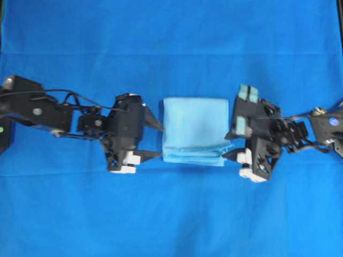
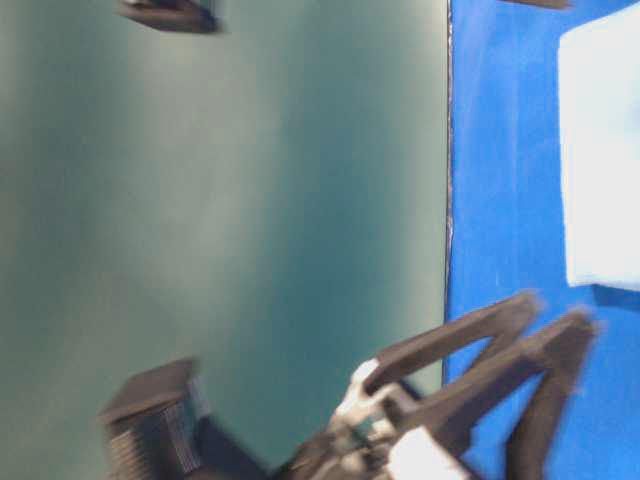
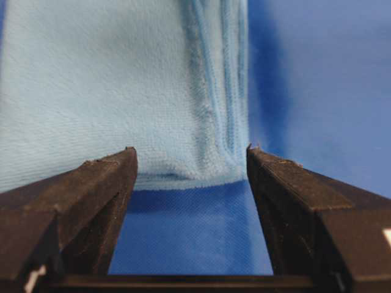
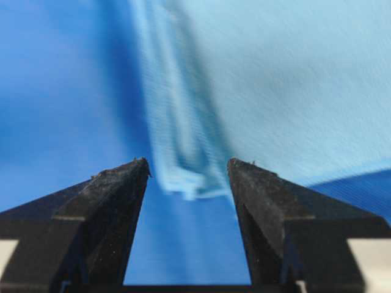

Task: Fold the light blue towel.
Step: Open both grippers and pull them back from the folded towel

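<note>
Landmark = the towel [image 1: 194,130], light blue, folded into a compact stack, lying flat on the blue table cover [image 1: 171,48] about mid-table.

Nearest, wrist views: left gripper [image 3: 190,157] sits just short of the towel's end edge, jaws apart, nothing between them but blue cover. Its fingers [image 3: 91,189] are dark w/ scuffed tips. The towel's layered hems run away from the cam along the R side of the cloth, several stacked edges visible. Right gripper [image 4: 188,165] likewise jaws apart, empty, tips just short of the towel's corner; the stacked hems show blurred betw. the tips, towel's broad face off to the R of that view.

Overhead: left gripper [image 1: 159,140] is just beside the towel's L edge, one tip near that edge's middle, the other near its lower corner; can't tell if either tip touches cloth. Right gripper [image 1: 231,140] is just beside the towel's R edge, lower tip at the lower R corner where the layers fan out a bit. Towel's layered edges lie along its lower side in this view; top side looks like a clean fold. Both arms stretch away from the towel to the L and R frame edges.

Table-level view: blurred; the towel [image 2: 603,150] shows pale at upper R on the cover, a spread pair of dark fingers [image 2: 470,340] below it, apart from the cloth. Green wall [image 2: 220,200] beyond.
</note>
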